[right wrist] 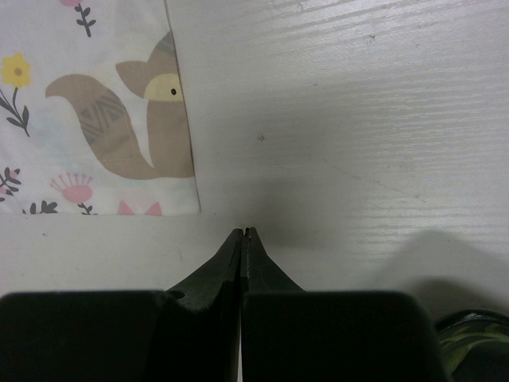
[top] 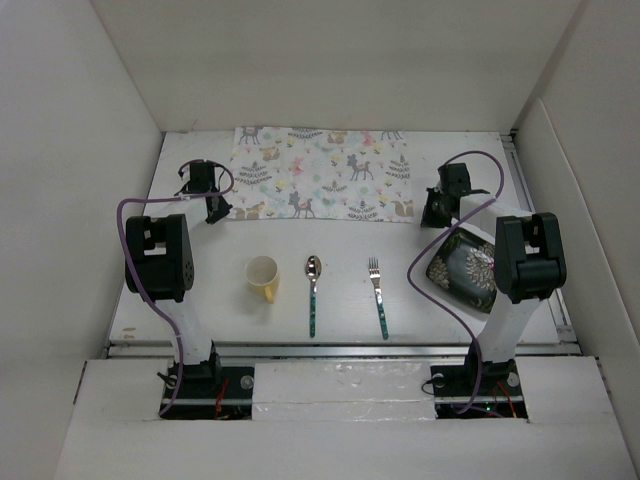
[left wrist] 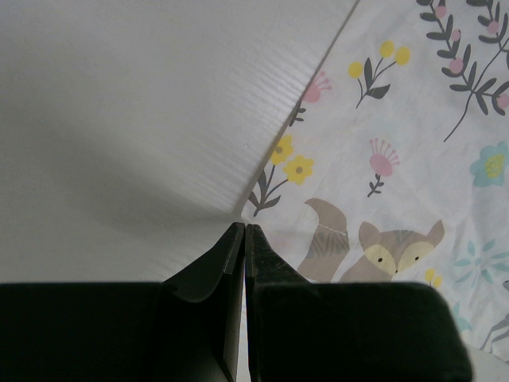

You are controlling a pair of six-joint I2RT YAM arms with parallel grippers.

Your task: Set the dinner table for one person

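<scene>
A pastel animal-and-flower cloth mat (top: 325,185) lies flat at the back of the white dinner table (top: 200,290). A yellow cup (top: 262,277), a spoon (top: 312,290) and a fork (top: 377,292) with teal handles lie in a row near the front. A dark patterned plate (top: 462,268) sits at the right, partly under the right arm. My left gripper (top: 217,210) is shut and empty at the mat's near-left corner (left wrist: 262,199). My right gripper (top: 430,212) is shut and empty on bare table just right of the mat's near-right corner (right wrist: 187,203).
White panels wall the table on the left, back and right. A metal rail (top: 340,348) runs along the front edge by the arm bases. The plate's rim shows at the lower right of the right wrist view (right wrist: 477,338).
</scene>
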